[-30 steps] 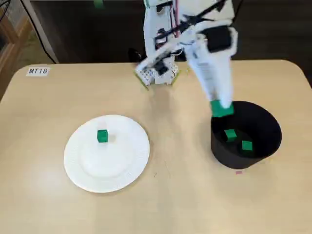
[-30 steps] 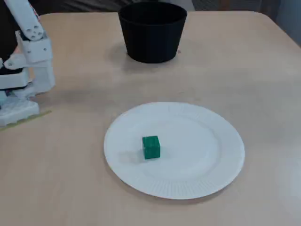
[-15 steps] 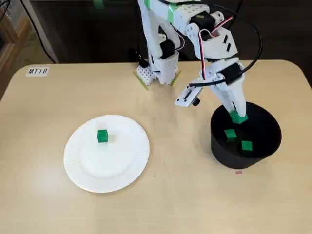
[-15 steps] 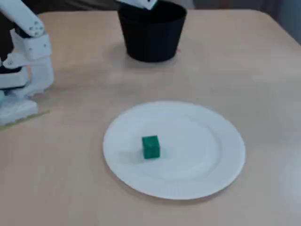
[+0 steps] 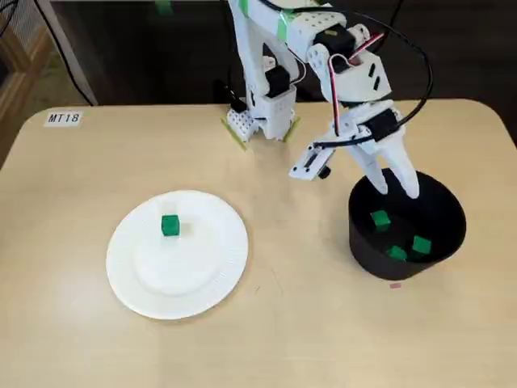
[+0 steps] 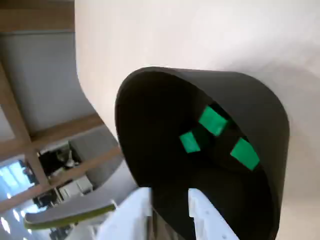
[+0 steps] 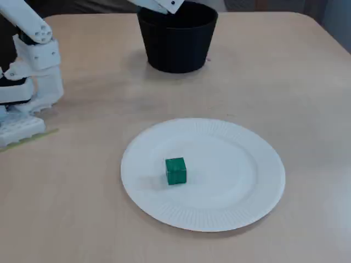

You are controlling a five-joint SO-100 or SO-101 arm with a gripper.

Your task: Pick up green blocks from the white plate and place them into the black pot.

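While pale beige table (image 5: pixel 307 339) fills both fixed views, we note MT18 label (image 5: pixel 63 118) at far-left corner, dark room behind; gripper (image 5: pixel 396 190) hangs over black pot (image 5: pixel 370 260), fingers spread, empty; three green blocks (image 5: pixel 380 218) inside; fourth block (image 5: pixel 170 225) on white plate (image 5: pixel 178 287), well apart.

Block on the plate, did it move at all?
No. The block sits on the same spot of the plate as before, left of its middle in a fixed view.
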